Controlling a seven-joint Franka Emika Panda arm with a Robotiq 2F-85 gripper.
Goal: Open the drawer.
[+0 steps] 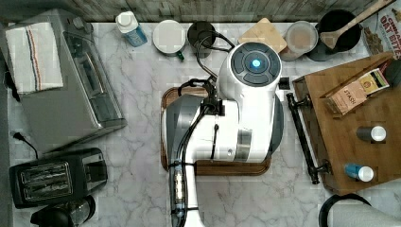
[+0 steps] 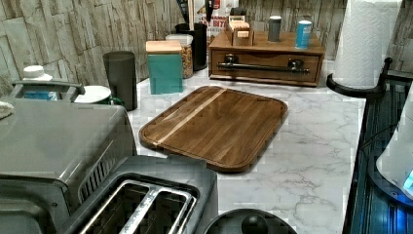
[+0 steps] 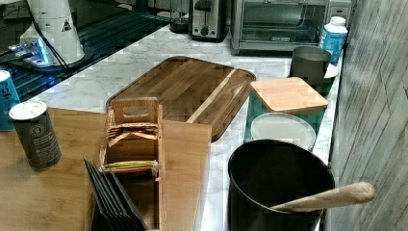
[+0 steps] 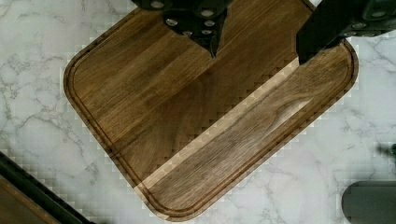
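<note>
Drawer (image 2: 265,67) shut; gripper (image 4: 259,44) spread, empty, above tray (image 4: 140,93) (well apart from handle (image 2: 263,67)); bar best clasped mid-length, pulled straight.

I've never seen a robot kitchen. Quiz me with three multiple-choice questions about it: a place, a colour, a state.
1. The open fingers hang over: A the dark rounded wooden tray; B the toaster; C the paper towels.
2. The long bar handle on the brown wooden drawer is: A silver; B black; C teal.
3. The drawer is: A shut; B half out; C removed.
Answers: A, the wrist view shows the tray beneath; B, the left view shows it black; A, its front sits flush with the cabinet.
</note>
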